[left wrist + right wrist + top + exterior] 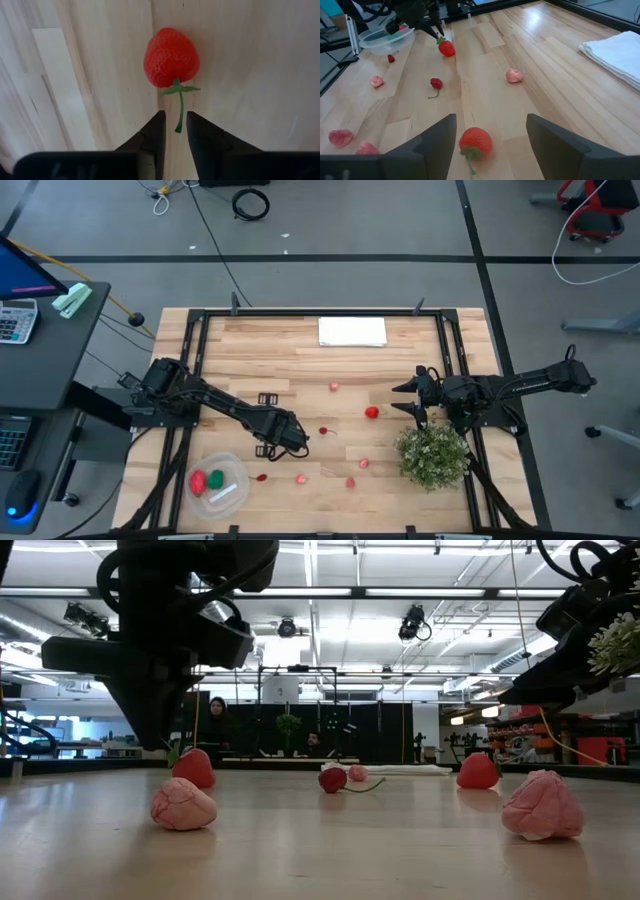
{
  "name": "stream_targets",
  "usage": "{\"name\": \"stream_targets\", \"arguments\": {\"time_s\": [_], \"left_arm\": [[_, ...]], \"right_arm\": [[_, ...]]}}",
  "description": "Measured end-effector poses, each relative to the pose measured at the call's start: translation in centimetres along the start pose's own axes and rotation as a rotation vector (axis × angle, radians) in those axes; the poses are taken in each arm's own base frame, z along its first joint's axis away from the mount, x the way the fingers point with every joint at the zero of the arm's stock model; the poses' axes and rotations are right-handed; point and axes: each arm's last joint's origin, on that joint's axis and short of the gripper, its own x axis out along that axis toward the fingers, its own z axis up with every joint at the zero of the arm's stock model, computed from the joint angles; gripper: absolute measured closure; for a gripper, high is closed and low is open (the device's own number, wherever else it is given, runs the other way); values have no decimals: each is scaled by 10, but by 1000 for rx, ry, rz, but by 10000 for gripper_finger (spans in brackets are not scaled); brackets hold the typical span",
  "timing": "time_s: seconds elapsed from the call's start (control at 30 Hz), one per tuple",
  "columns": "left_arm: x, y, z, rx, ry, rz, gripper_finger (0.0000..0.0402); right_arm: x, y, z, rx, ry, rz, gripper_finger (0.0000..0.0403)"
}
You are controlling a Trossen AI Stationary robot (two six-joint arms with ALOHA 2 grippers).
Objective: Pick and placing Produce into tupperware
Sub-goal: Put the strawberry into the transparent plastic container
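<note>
This is a robotics lab or research workshop set in a large open hall. A wooden table (300, 350) carries a black metal frame (320, 311) with two dark arms mounted at its sides, and it stands on a grey floor marked with dark tape lines. Loose cables (250, 202) lie across that floor, and a red office chair (590, 205) sits at one corner. Beside the table, a dark desk (40, 370) holds a calculator (15, 320) and a lit monitor (25, 270). Beyond the table, exposed ceiling ducts with strip lights (340, 590) run overhead, and two people (217, 720) appear to sit at distant benches, though they are small and dim.
</note>
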Motion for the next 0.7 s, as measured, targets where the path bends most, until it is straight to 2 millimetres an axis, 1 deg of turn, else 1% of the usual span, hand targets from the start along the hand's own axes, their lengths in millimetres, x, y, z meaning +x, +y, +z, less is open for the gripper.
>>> {"name": "stream_targets", "arguments": {"time_s": [0.23, 0.3, 0.43, 0.57, 0.7], "left_arm": [[0, 0, 0, 0, -2, -1, 339], [0, 0, 0, 0, -2, -1, 352], [-2, -5, -2, 17, -5, 1, 391], [-18, -15, -5, 51, -2, 14, 392], [-46, -26, -14, 4, 24, 68, 395]], "right_arm": [[0, 0, 0, 0, 0, 0, 153], [0, 0, 0, 0, 0, 0, 153], [0, 0, 0, 0, 0, 0, 153], [0, 0, 0, 0, 0, 0, 153], [0, 0, 0, 0, 0, 0, 153]]}}
